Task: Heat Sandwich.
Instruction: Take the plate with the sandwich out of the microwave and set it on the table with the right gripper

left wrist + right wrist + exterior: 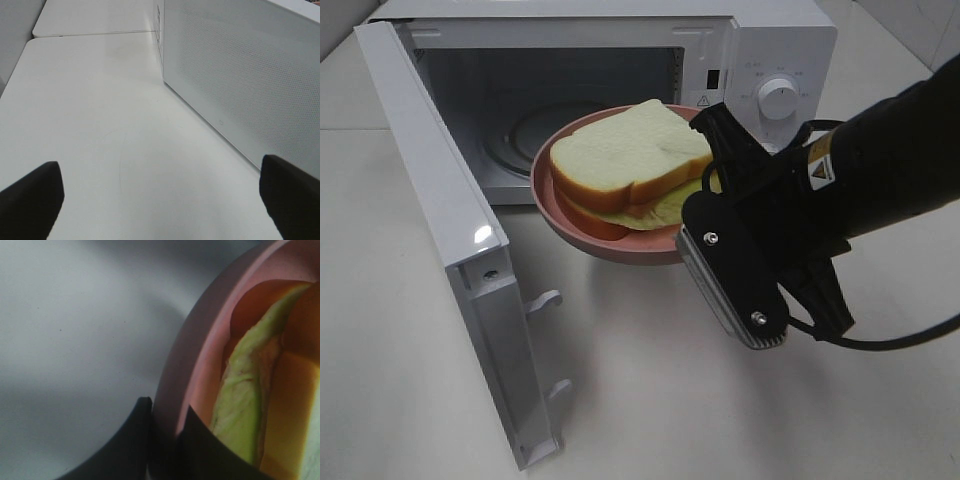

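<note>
The sandwich [625, 160], pale bread slices with a red-orange layer and a green leaf, lies on a round pink plate [620, 250]. My right gripper [712, 178] is shut on the plate's right rim and holds it in the air just in front of the open white microwave [770, 60]. In the right wrist view the gripper [167, 412] pinches the pink rim [195, 340], with the sandwich's edge [245, 405] just inside. My left gripper [160, 200] is open and empty over bare table beside the microwave's perforated side [250, 65]. It is out of the exterior view.
The microwave door [440, 220] stands swung wide open to the left, reaching toward the table's front. The glass turntable [535, 125] sits inside the cavity. The control knob [778, 98] is on the right panel. A black cable [890, 340] trails from the right arm.
</note>
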You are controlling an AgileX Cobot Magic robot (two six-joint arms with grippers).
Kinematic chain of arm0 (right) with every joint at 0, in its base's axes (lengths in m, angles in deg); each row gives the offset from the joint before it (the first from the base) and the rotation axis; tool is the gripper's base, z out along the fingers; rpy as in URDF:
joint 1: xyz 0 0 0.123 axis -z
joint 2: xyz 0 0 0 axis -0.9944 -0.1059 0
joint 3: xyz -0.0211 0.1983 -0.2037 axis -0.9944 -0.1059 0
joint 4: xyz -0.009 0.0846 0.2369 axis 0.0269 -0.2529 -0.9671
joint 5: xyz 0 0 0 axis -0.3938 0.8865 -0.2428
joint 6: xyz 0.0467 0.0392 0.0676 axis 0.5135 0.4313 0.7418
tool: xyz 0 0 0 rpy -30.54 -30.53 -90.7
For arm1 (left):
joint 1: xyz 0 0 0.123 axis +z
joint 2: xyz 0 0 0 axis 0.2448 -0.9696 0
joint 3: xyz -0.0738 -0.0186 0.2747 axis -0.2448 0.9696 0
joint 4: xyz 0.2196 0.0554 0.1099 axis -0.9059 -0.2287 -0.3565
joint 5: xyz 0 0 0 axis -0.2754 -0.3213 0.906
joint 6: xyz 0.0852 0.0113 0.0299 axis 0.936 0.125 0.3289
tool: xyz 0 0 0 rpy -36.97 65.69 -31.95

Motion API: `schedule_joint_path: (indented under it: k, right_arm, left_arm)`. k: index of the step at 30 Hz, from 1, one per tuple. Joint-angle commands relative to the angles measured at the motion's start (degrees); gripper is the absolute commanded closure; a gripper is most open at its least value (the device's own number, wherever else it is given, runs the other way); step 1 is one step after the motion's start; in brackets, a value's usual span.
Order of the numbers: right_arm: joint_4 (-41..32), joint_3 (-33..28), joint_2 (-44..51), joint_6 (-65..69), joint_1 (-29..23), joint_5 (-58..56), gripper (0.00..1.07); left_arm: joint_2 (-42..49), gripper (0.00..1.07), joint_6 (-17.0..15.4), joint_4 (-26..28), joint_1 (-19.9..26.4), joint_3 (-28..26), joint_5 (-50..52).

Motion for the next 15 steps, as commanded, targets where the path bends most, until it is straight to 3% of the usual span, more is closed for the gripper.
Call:
schedule_joint_path:
  k: [1,15]
  right_arm:
    - [0.11,-1.72,3.44,1.43,0.0,1.03,1.07]
    - [0.34,-7.91,14.95,3.15,0.0,-4.35,1.07]
  left_arm:
    - [1.15,0.03,-0.23,0.11,0.23,-0.06,0.63]
    - [1.15,0.03,-0.23,0.11,0.23,-0.06,0.63]
